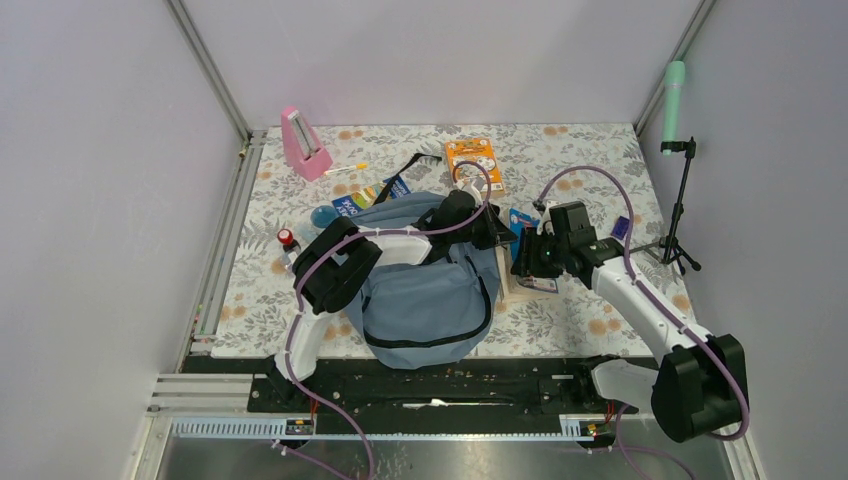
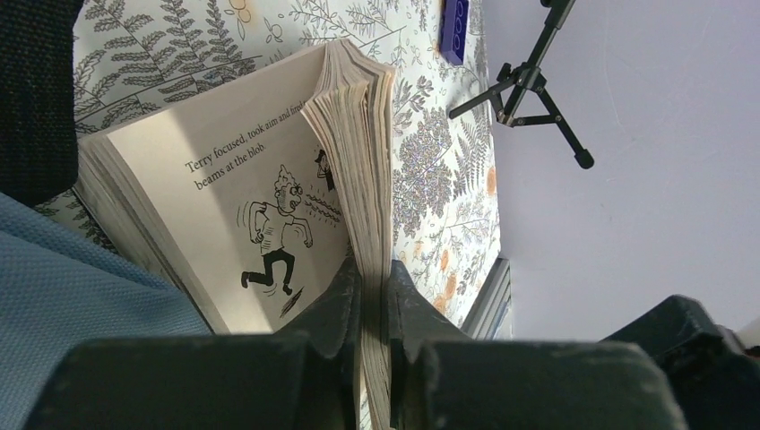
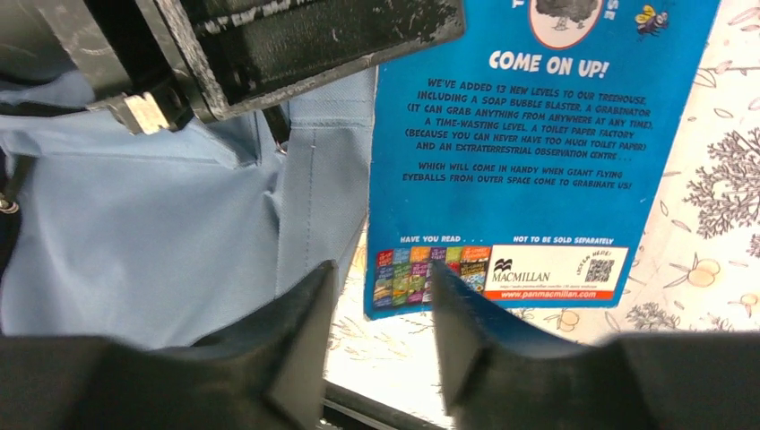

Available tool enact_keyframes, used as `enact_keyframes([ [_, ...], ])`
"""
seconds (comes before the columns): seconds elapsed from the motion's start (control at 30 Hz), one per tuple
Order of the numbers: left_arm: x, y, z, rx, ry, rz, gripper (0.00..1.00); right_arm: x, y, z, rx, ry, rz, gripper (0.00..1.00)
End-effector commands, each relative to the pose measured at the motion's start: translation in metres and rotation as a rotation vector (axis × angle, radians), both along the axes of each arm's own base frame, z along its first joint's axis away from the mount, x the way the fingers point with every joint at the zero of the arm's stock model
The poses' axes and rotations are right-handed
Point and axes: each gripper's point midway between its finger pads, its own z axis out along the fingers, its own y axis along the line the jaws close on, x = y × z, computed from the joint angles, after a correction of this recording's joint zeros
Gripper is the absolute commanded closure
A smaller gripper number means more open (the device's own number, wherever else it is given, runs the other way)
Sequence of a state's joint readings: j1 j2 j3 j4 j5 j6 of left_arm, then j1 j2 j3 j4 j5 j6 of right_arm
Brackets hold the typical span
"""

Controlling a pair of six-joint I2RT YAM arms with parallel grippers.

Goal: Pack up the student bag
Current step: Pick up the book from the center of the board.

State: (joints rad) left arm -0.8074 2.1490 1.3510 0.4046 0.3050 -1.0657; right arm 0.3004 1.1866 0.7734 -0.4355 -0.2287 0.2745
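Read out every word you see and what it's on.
Page: "Terry focused, took aim and"; "beams at the blob."
Cover: "COME ON UP!"
Cover: "WE'VE ADDED 13 NEW LEVELS TO OUR TREEHOUSE", and more
Cover: "HAVE YOU READ"
Cover: "NOT TO BE SOLD SEPARATELY"
Cover: "MACMILLAN"
Cover: "www.panmacmillan.com"
Orange pack: unreadable.

Large grey-blue fabric backpack, lying flat at the middle of the flowered surface, rounded end at its near edge, dark zipper curving across the front, fabric slack.
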Motion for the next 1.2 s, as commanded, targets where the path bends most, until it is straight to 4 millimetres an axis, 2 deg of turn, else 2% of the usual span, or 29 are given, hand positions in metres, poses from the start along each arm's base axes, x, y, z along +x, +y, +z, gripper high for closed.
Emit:
enact_keyframes([
  [0.0,-0.002,-0.011,0.058,-0.142,-0.121,-0.042,1.00,0.008,-0.010,0.030,-0.044,-0.093,-0.008,0.41],
  [0.07,-0.004,-0.011,0.070,-0.162,-0.162,-0.059,1.00,0.007,-0.021,0.038,-0.084,-0.116,-0.027,0.30],
  [0.2,-0.009,-0.011,0.108,-0.221,-0.255,-0.090,1.00,0.005,-0.058,0.056,-0.174,-0.142,-0.143,0.21],
  [0.3,-0.017,-0.007,0.145,-0.282,-0.323,-0.112,1.00,0.005,-0.082,0.075,-0.177,-0.187,-0.240,0.16],
  [0.4,-0.030,0.004,0.195,-0.334,-0.445,-0.130,1.00,0.006,-0.089,0.107,-0.128,-0.277,-0.297,0.11],
  [0.53,-0.054,0.025,0.253,-0.384,-0.607,-0.162,1.00,0.002,-0.078,0.146,-0.042,-0.385,-0.271,0.10],
  [0.77,-0.100,0.077,0.316,-0.449,-0.844,-0.206,1.00,-0.022,-0.058,0.201,0.073,-0.562,-0.161,0.05],
  [0.9,-0.120,0.109,0.337,-0.481,-0.918,-0.214,1.00,-0.037,-0.032,0.231,0.219,-0.663,-0.047,0.04],
  [1.03,-0.136,0.130,0.342,-0.456,-0.973,-0.228,1.00,-0.053,0.001,0.259,0.405,-0.733,0.106,0.02],
  [1.17,-0.150,0.145,0.350,-0.443,-1.016,-0.237,1.00,-0.064,0.024,0.277,0.541,-0.734,0.252,0.02],
])
